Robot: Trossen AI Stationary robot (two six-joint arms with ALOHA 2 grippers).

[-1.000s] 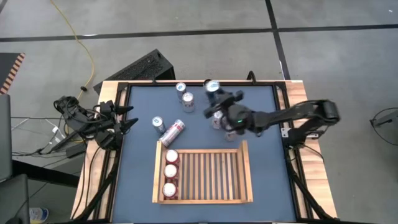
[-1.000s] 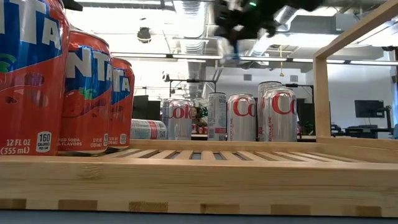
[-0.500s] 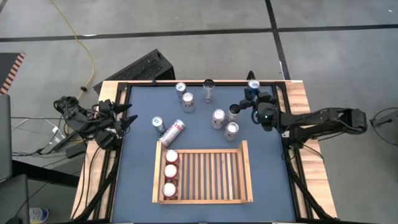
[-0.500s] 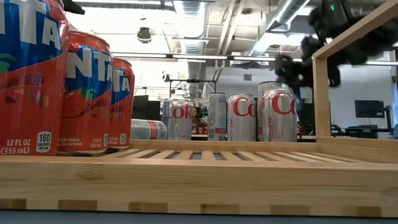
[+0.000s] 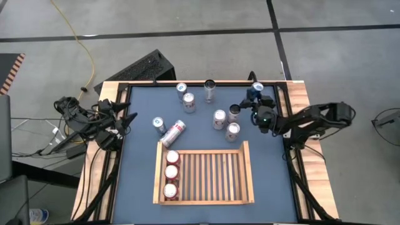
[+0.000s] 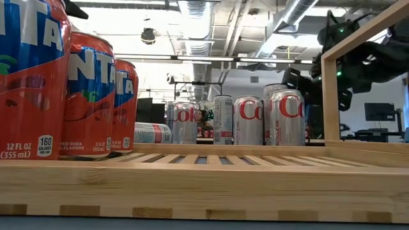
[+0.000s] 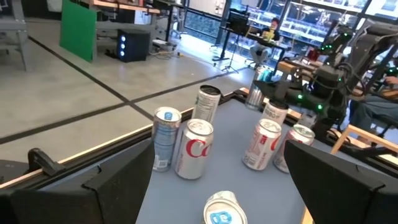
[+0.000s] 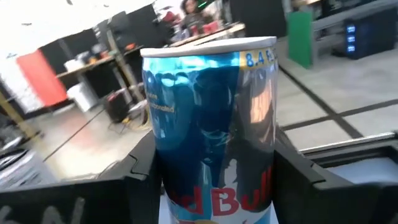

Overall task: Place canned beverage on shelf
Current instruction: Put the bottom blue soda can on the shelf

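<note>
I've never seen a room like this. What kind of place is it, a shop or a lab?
Probably a robotics lab or workshop, not a shop. A robot arm works at a blue table, the ceiling shows bare pipes and strip lights, and desks with equipment stand on an open concrete floor.

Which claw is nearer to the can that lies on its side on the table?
The left. The left claw waits at the table's left edge, a short way from the lying can. The right claw, shut on a blue can, is far across the table.
</note>
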